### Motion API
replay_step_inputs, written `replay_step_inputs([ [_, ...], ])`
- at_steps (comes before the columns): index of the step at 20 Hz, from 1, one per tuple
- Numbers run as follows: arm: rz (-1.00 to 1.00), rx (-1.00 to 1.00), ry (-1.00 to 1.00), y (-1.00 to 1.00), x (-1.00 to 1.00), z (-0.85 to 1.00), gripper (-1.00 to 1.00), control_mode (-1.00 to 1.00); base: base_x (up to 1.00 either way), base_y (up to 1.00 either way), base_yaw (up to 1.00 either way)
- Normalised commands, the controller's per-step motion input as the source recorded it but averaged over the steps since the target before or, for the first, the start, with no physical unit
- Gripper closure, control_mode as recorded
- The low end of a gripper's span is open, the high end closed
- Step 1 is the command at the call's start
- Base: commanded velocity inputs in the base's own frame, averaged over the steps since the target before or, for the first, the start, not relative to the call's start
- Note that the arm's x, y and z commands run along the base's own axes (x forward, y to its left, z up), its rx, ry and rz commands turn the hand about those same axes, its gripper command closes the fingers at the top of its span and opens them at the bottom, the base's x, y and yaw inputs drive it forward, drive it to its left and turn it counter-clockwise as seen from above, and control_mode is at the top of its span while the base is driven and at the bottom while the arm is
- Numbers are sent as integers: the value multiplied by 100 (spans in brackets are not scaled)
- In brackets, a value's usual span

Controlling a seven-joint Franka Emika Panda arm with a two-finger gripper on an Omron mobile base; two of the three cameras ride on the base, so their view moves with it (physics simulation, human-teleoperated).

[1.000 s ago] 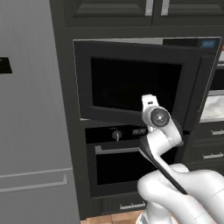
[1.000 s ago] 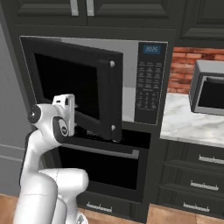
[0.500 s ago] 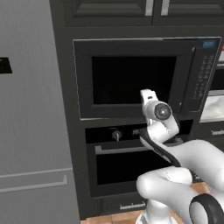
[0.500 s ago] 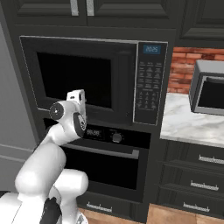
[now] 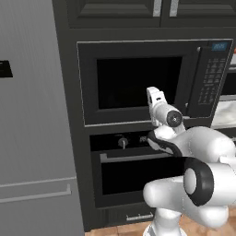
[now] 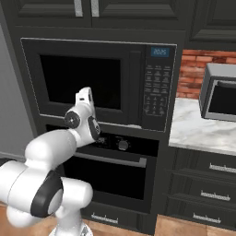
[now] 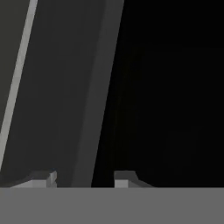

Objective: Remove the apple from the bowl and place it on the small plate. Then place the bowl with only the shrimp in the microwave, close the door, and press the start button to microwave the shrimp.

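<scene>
Right base view: door (image 6: 87, 83) now shut on microwave (image 6: 159, 87); end effector (image 7: 83, 177) partly open, empty.

The gripper (image 7: 83, 177) looked straight at the microwave's door (image 7: 65, 96) from close up. Its two fingertips (image 7: 43, 178) rose at the bottom of the frame with a gap between them and nothing in that gap. A broad dark grey strip of the door frame ran slantwise from the top down to the space between the tips. To its right lay the door's black glass window (image 7: 175, 96). Along the strip's far left edge ran a thin pale line (image 7: 17, 83), tilted the same way.
</scene>
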Motion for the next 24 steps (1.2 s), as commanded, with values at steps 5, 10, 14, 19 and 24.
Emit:
replay_step_inputs([
  [5, 0, 0, 6, -5, 8, 7, -100, -100, 0, 0, 0],
  [10, 0, 0, 0, -49, -46, 78, -100, -100, 0, 0, 0],
  [14, 0, 0, -1, -50, -38, 100, -100, -100, 0, 0, 0],
  [19, 0, 0, 4, -43, -52, 100, -100, -100, 0, 0, 0],
  [24, 0, 0, 21, -62, -64, 50, -100, -100, 0, 0, 0],
])
